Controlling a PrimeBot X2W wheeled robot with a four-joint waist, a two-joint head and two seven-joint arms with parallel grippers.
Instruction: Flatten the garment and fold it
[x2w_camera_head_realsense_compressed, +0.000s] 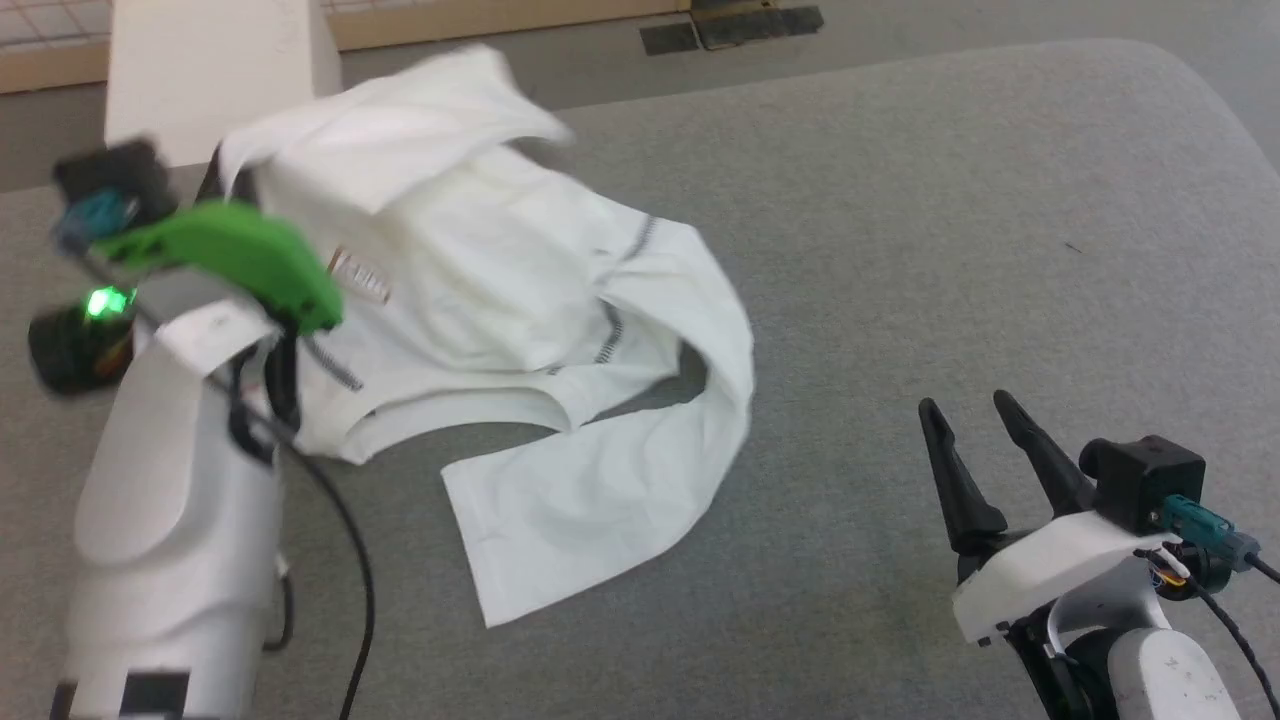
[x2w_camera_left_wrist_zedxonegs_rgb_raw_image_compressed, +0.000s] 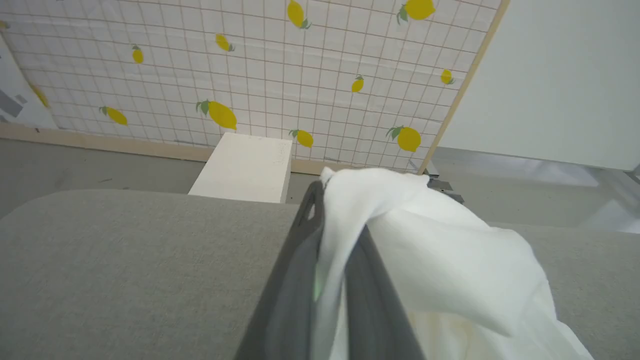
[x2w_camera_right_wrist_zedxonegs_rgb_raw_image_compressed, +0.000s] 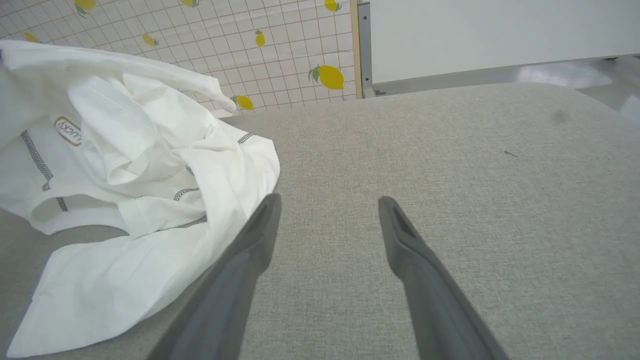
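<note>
L claw (x2w_camera_left_wrist_zedxonegs_rgb_raw_image_compressed: 332, 210) is clenched on a fold of the garment (x2w_camera_head_realsense_compressed: 520, 300), which lies bunched near the far left edge of the surface (x2w_camera_head_realsense_compressed: 900, 200). R claw (x2w_camera_head_realsense_compressed: 962, 400) is wide open and empty, by the near right corner. Best: lift slow, shake it out, w/ R taking another corner. Can't tell which part L holds; cloth hides it, and the head view's blurry there.

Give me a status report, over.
Left gripper shut on T-shirt, one edge raised. Right gripper open, empty. T-shirt crumpled on grey table. Nothing blocking.
</note>
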